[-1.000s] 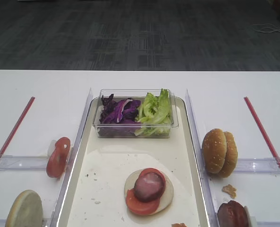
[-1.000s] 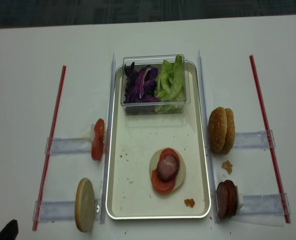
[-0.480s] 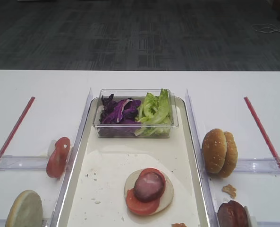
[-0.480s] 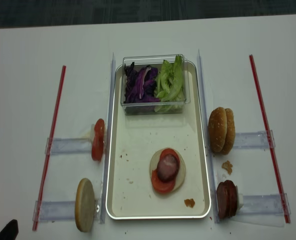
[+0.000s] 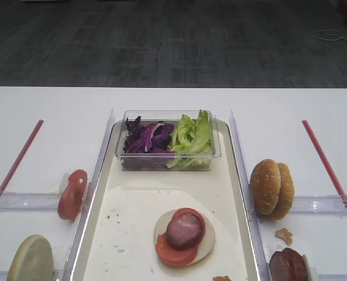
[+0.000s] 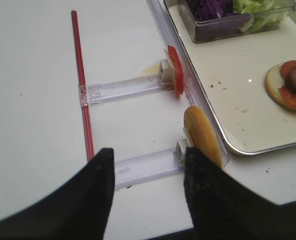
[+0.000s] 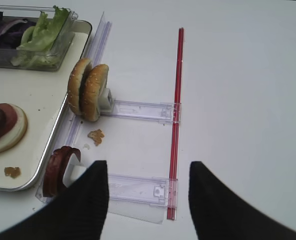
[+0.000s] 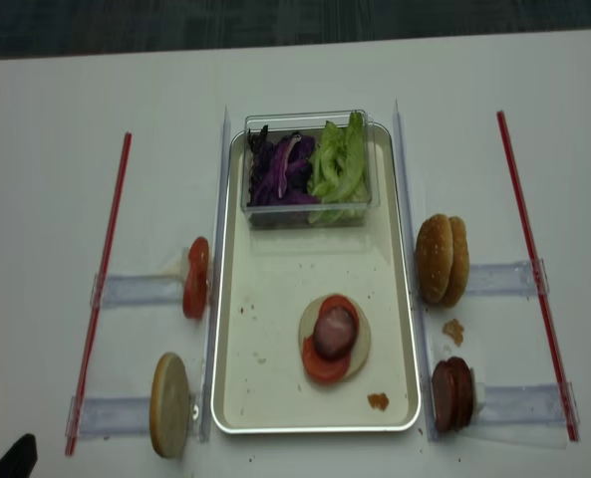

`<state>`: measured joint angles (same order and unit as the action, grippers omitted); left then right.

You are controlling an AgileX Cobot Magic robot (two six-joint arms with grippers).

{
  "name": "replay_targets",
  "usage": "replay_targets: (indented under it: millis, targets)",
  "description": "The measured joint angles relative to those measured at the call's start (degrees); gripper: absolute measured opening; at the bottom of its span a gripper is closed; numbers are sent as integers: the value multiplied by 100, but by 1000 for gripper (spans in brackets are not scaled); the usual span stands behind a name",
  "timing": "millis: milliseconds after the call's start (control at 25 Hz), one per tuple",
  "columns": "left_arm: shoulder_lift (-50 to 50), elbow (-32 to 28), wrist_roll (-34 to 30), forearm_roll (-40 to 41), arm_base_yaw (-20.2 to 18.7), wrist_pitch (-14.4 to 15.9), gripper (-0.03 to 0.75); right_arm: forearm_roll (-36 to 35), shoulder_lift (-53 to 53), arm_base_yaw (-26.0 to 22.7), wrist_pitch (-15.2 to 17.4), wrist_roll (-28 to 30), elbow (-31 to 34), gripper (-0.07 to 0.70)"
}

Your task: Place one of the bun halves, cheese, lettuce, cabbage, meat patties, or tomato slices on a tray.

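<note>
Right wrist view: right hand (image 7: 147, 200) is hanging with fingers spread apart, gripping nothing, above the surface (image 7: 237, 75).
Left hand (image 6: 147, 192): fingers apart too, empty.
Meat patties (image 7: 55, 170): standing on edge just outside the tray (image 7: 33, 100).
Stack on tray: seemingly a bun half, tomato and patty.
Risk: fingers are straddling the slotted holder; a skewed descent could be knocking the patties over.

On the tabletop (image 5: 161, 99), the tray (image 5: 138, 199) holds a clear box (image 5: 167, 153) of cabbage (image 5: 147, 139) and lettuce (image 5: 192, 136). Nearer, a patty (image 5: 185, 229) sits on a tomato slice (image 5: 170, 252).
</note>
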<state>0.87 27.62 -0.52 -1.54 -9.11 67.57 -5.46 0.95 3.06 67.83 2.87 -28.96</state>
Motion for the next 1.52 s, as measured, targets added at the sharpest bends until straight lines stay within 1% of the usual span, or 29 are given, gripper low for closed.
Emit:
replay_targets:
  millis: [440,640,760,1520]
  targets:
    - [0,0,0,0,0,0,307,-8,0,0,-40,51,48,390]
    - [0,0,0,0,0,0,307,-8,0,0,-274,163,111,390]
    - [0,0,0,0,0,0,307,-8,0,0,-312,188,146,390]
    - [0,0,0,0,0,0,307,2,0,0,-303,178,194,390]
